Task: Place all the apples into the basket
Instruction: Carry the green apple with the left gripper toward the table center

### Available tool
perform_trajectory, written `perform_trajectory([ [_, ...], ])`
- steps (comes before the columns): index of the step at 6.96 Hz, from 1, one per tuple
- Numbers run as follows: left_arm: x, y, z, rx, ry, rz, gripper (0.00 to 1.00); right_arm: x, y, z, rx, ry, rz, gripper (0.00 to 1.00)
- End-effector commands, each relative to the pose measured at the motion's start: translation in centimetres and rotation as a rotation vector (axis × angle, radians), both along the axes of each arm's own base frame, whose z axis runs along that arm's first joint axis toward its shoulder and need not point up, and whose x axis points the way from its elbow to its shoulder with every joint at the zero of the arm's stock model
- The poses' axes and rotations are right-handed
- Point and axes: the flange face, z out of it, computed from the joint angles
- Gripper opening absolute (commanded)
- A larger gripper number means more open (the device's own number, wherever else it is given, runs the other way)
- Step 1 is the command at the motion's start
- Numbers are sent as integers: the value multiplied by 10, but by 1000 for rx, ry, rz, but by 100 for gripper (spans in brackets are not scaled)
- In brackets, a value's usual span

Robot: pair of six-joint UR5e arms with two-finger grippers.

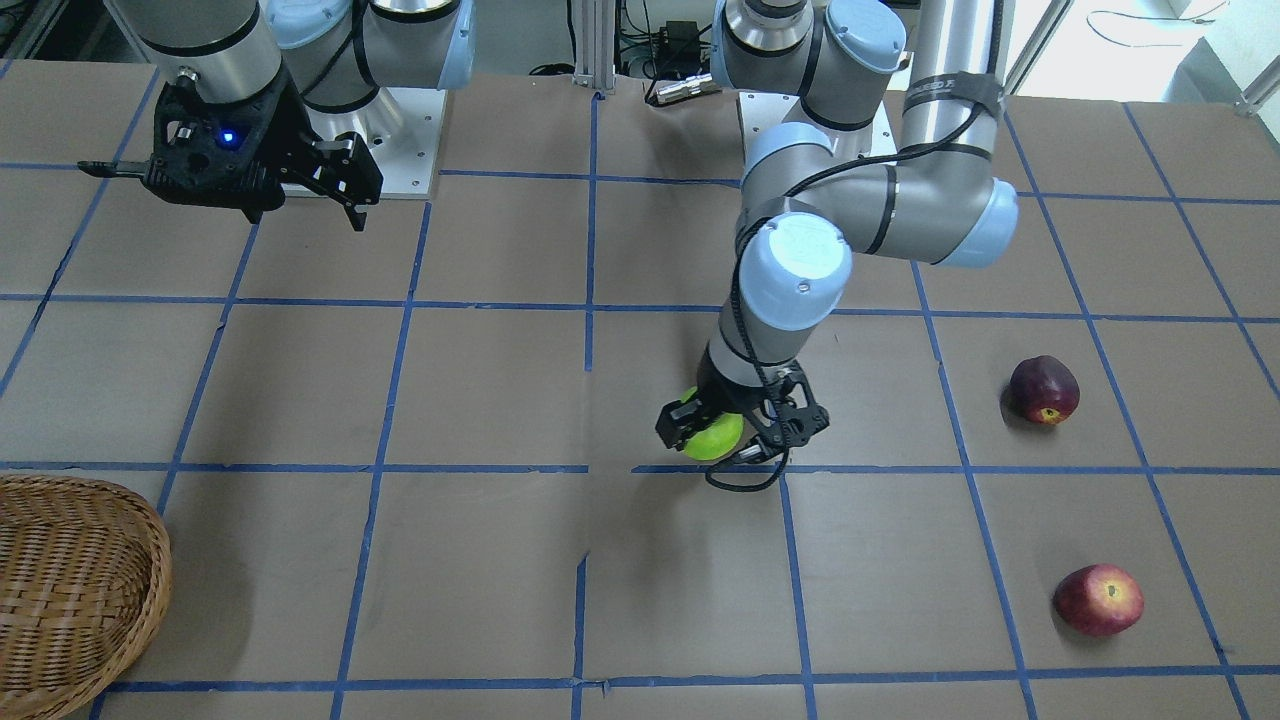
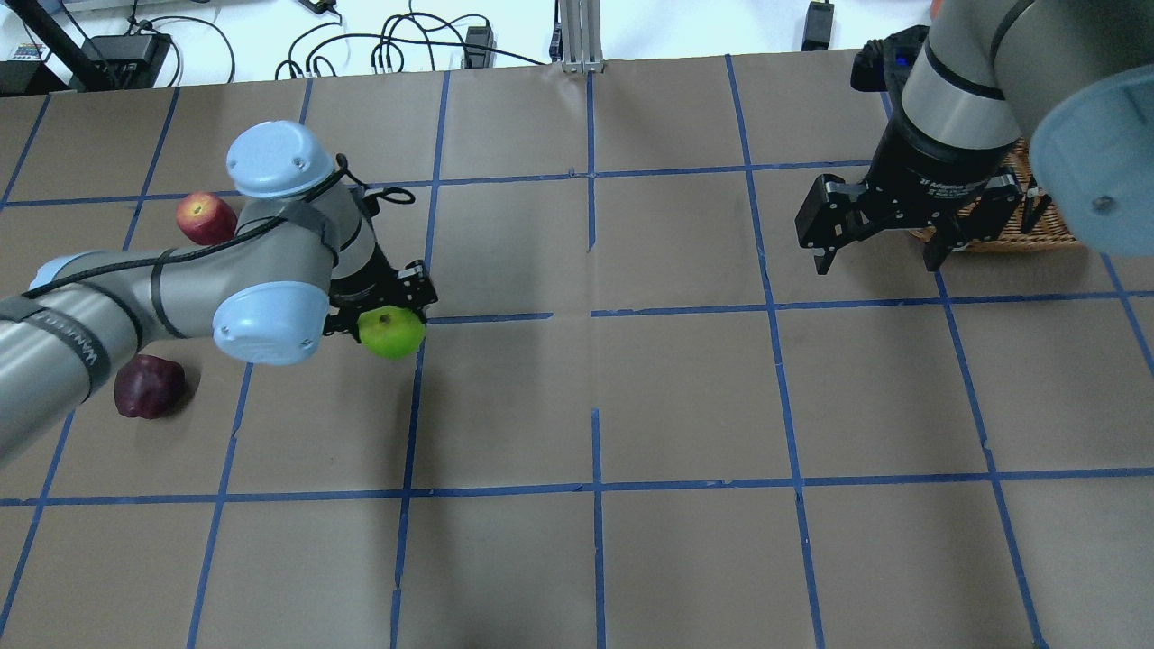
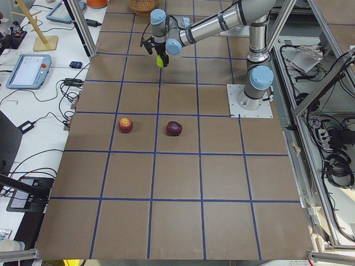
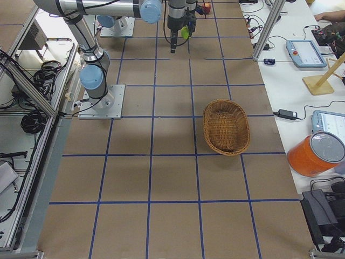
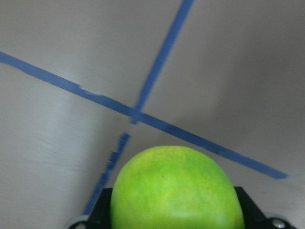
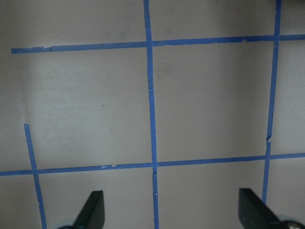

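Note:
My left gripper is shut on the lime green apple, holding it just above the table over a tape crossing; the apple fills the bottom of the left wrist view. The maroon apple and the red apple lie on the table on the robot's left side, further left than the left gripper. The wicker basket sits at the far right end, empty in the exterior right view. My right gripper is open and empty, hovering on my side of the basket.
The table is brown paper with a blue tape grid. The left arm's elbow is closer to the robot than the two loose apples. The right arm hides part of the basket in the overhead view.

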Motion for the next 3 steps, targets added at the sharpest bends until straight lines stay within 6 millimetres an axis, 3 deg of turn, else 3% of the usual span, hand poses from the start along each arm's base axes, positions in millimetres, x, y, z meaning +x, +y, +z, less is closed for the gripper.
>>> perform_trajectory([
  [1,-79,-14,-32,-7,38,244,17,1,-4,-6,-7,-7,10,100],
  [2,-89,-15,-45,-13,41,234,28,1,-10,-24,28,-11,13,100],
  [3,-93,-9,-57,5,27,210,99,1,-20,-29,-11,-11,13,100],
])
